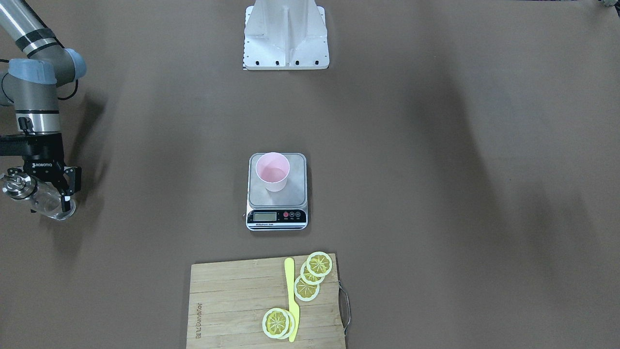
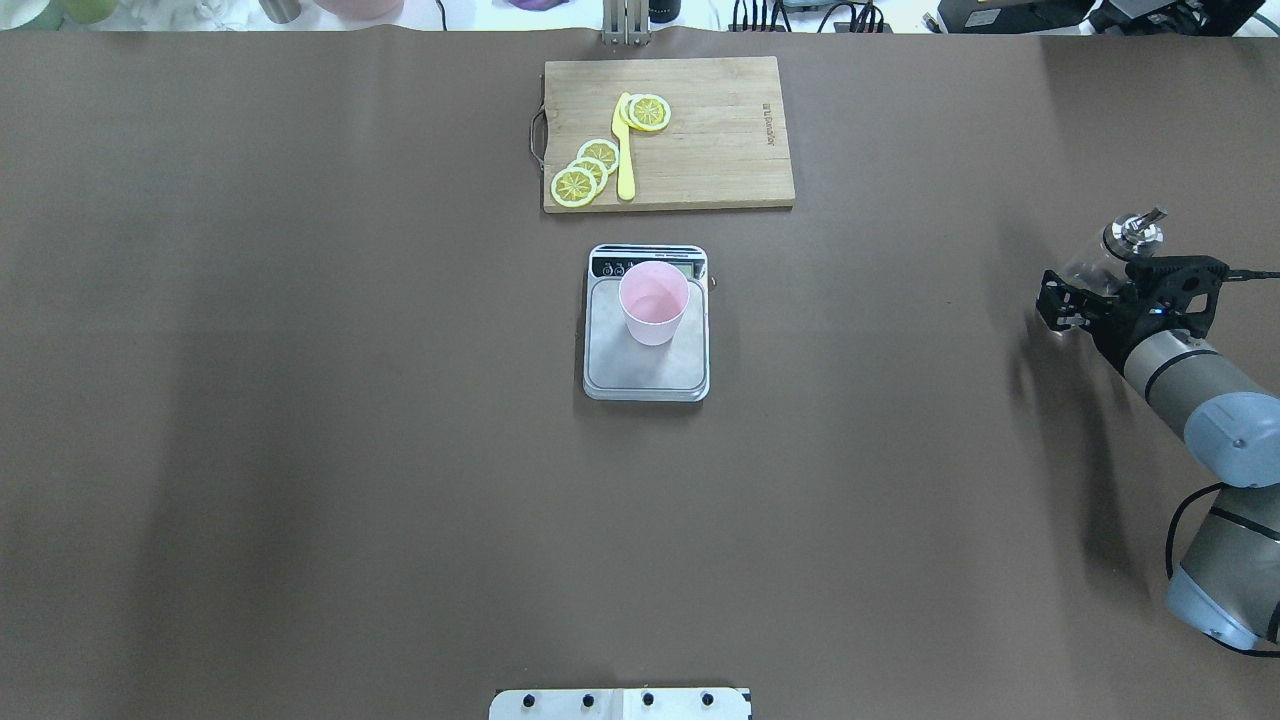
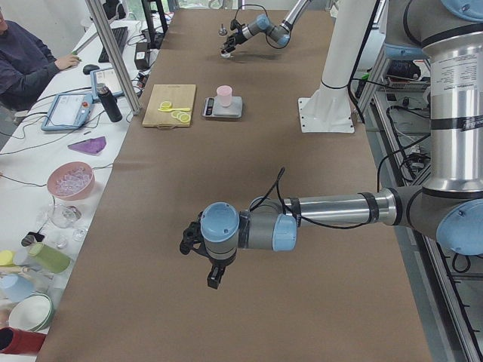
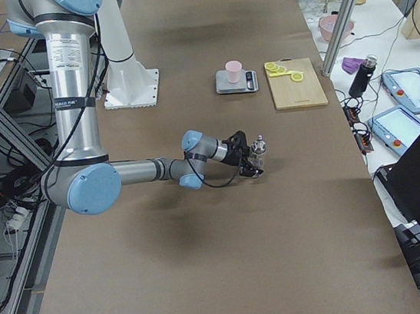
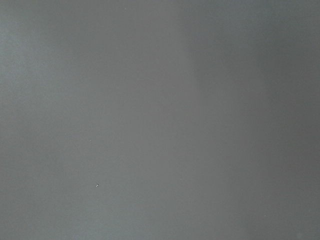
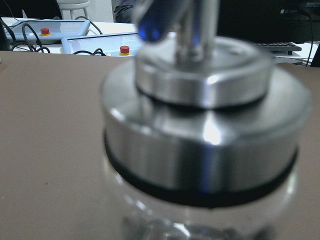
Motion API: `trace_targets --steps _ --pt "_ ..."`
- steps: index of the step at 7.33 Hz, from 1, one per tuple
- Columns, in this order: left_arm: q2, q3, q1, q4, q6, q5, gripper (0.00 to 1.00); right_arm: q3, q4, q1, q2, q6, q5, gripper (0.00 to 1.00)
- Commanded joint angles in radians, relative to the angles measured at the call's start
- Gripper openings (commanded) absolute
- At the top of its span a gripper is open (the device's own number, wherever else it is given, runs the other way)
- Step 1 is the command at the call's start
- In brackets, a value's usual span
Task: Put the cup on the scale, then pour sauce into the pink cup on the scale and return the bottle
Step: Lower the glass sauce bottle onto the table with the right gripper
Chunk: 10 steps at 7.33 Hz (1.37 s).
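Wide bare table (image 2: 900,450) separates the scale (image 2: 645,365), centre frame with the cup (image 2: 653,300) standing on it, from the overhead view's right edge. There the right gripper (image 2: 1072,298) is clamped on the bottle (image 2: 1110,248). Whether the left gripper (image 3: 213,273) is clenched or released cannot be told.
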Motion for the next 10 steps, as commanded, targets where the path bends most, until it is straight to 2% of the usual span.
trace_targets --steps 1,2,3,4,10 --pt "-0.002 0.0 0.0 0.0 -0.002 0.0 0.98 -0.002 0.0 -0.002 0.0 -0.001 0.0 0.0" --pt "-0.002 0.0 -0.001 0.0 -0.002 0.0 0.98 -0.002 0.0 -0.002 0.002 -0.001 -0.002 0.08" --pt "-0.002 0.0 -0.001 0.0 -0.002 0.0 0.98 -0.005 -0.001 -0.005 0.003 -0.007 -0.029 0.84" --pt "-0.002 0.0 0.0 0.0 0.0 0.0 0.98 -0.006 0.0 -0.009 0.003 -0.008 -0.04 1.0" --pt "-0.002 0.0 -0.001 0.0 0.001 0.0 0.98 0.012 0.015 -0.031 -0.01 0.007 -0.043 1.0"
